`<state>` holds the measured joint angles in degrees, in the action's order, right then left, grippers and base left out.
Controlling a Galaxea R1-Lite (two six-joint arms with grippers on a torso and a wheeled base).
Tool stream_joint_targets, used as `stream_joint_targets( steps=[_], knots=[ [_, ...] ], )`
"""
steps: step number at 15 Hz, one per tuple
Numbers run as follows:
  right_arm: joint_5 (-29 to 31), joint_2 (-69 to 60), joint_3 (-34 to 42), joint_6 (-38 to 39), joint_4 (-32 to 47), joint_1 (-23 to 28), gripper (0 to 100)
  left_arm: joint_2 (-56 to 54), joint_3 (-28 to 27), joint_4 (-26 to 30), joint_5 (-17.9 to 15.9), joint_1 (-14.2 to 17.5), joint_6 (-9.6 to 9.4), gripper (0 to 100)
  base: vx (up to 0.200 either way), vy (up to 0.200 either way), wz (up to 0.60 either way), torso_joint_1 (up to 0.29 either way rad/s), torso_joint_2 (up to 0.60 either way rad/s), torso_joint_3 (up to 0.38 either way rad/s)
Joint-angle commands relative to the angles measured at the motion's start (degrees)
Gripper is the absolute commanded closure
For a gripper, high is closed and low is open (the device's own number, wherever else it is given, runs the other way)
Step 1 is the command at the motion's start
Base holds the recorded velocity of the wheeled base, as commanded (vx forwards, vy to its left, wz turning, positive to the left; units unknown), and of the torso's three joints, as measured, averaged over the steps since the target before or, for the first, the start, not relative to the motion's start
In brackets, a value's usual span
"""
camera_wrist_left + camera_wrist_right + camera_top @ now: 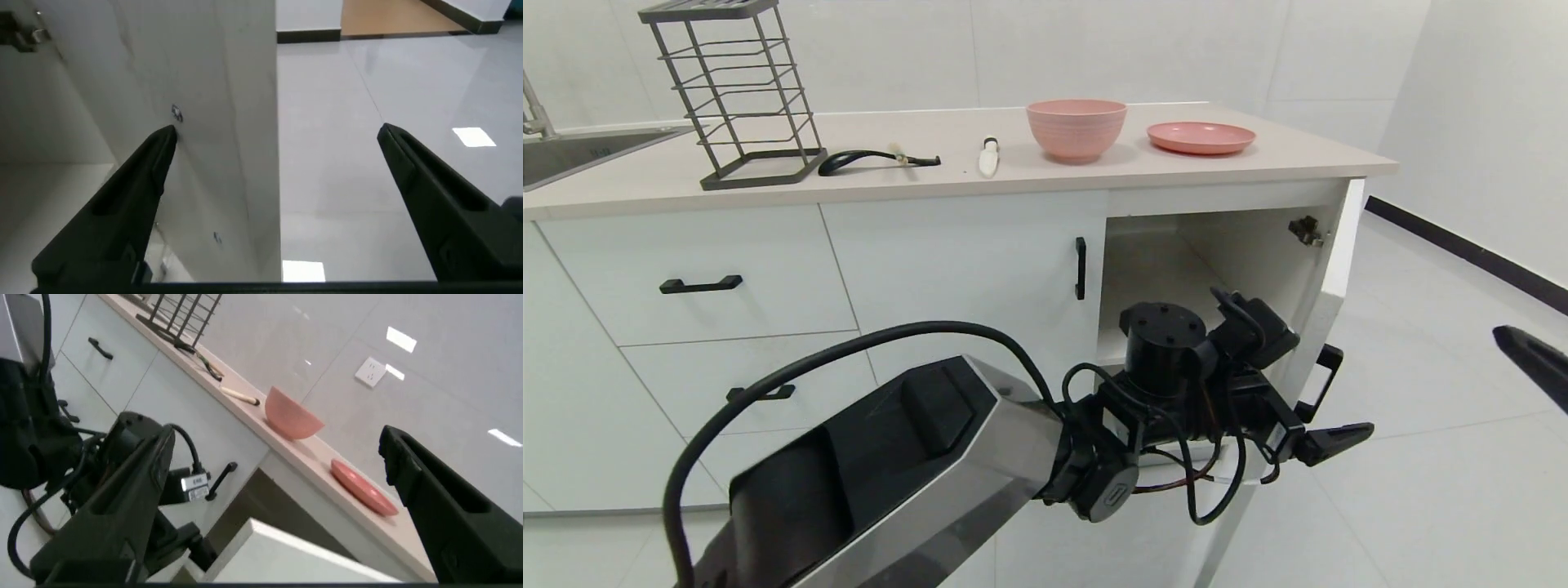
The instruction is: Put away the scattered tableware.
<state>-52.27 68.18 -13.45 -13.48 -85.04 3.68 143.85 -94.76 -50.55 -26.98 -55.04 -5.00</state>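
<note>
Bowl [1076, 128], plate [1201, 136] well above left gripper [278, 135]; jaws apart, cabinet door [229, 122] edge between (right gripper [278, 437] spread too).

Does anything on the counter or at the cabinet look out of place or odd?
The right cabinet door hangs open, its edge between the fingers of the open left gripper. On the counter, a black spoon and a white utensil lie loose beside the wire rack. Nothing looks spilled or broken.

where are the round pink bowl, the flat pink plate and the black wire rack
round pink bowl [1076, 131], head view, outer wall
flat pink plate [1201, 136], head view, inner face
black wire rack [709, 9], head view, slatted top
</note>
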Motion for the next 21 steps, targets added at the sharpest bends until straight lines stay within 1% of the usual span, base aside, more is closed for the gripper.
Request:
stream_joint_targets(
  steps=[1,3,5,6,8,9,10,11,12,13,14,15,17,19,21],
  knots=[
    [0.0,-2.2,-0.8,0.0,0.0,-0.1,0,3.0,-4.5,-0.1,0.5,-2.8,0.16,0,0.0,0.0,0.0,0.0,0.0,0.0],
    [0.0,-4.4,-3.0,0.1,0.0,0.0,0,7.3,-12.3,0.6,0.5,-6.3,0.16,0,0.0,0.0,0.0,0.0,0.0,0.0],
    [0.0,-5.9,-3.6,0.1,0.0,0.0,0,10.9,-16.4,-0.1,0.5,-9.4,0.52,0,0.0,0.0,0.0,0.0,0.0,0.0],
    [0.1,-6.5,-3.8,0.1,0.1,0.1,0,11.4,-16.5,-0.3,0.5,-9.8,0.69,0,0.0,0.0,0.0,0.0,0.0,0.0],
    [0.1,-7.2,-2.9,0.0,0.3,0.1,0,11.0,-16.7,-0.4,0.6,-8.4,0.69,0,0.0,0.0,0.0,0.0,0.0,0.0],
    [0.1,-7.3,-1.8,0.0,0.2,0.1,0,9.0,-16.4,-1.6,1.0,-5.2,0.69,0,0.0,0.0,0.0,0.0,0.0,0.0],
    [0.0,-7.4,-0.8,-0.1,0.2,0.0,0,7.7,-16.2,-3.0,1.0,-3.4,0.69,0,0.0,0.0,0.0,0.0,0.0,0.0],
    [-0.1,-7.4,0.2,-0.2,0.2,-0.1,0,5.7,-15.9,-4.7,1.0,-0.9,0.87,0,0.0,0.0,0.0,0.0,0.0,0.0],
    [-0.3,-7.8,1.4,-0.2,0.2,-0.3,0,2.3,-13.2,-6.0,1.1,1.3,1.39,0,0.0,0.0,0.0,0.0,0.0,0.0],
    [-0.3,-8.4,3.3,-0.2,0.3,-0.7,0,-1.7,-9.0,-7.3,1.1,3.4,2.01,0,0.0,0.0,0.0,0.0,0.0,0.0],
    [-0.4,-8.7,5.6,-0.2,0.3,-0.8,0,-7.1,-2.5,-8.8,1.0,5.7,2.98,0,0.0,0.0,0.0,0.0,0.0,0.0],
    [-0.4,-9.4,6.9,-0.3,0.3,-0.8,0,-11.4,3.2,-10.2,1.0,7.8,3.33,0,0.0,0.0,0.0,0.0,0.0,0.0],
    [-0.8,-11.5,8.3,-0.4,0.4,-0.9,0,-23.0,19.3,-14.4,0.9,14.3,3.42,0,0.0,0.0,0.0,0.0,0.0,0.0],
    [-3.0,-14.0,10.5,-0.6,1.0,-0.9,0,-35.3,35.5,-18.9,0.1,21.6,3.42,0,0.0,0.0,0.0,0.0,0.0,0.0],
    [-3.2,-16.7,12.9,-0.7,2.4,-1.6,0,-46.9,49.2,-20.5,-0.4,27.8,3.42,0,0.0,0.0,0.0,0.0,0.0,0.0]
  ],
)
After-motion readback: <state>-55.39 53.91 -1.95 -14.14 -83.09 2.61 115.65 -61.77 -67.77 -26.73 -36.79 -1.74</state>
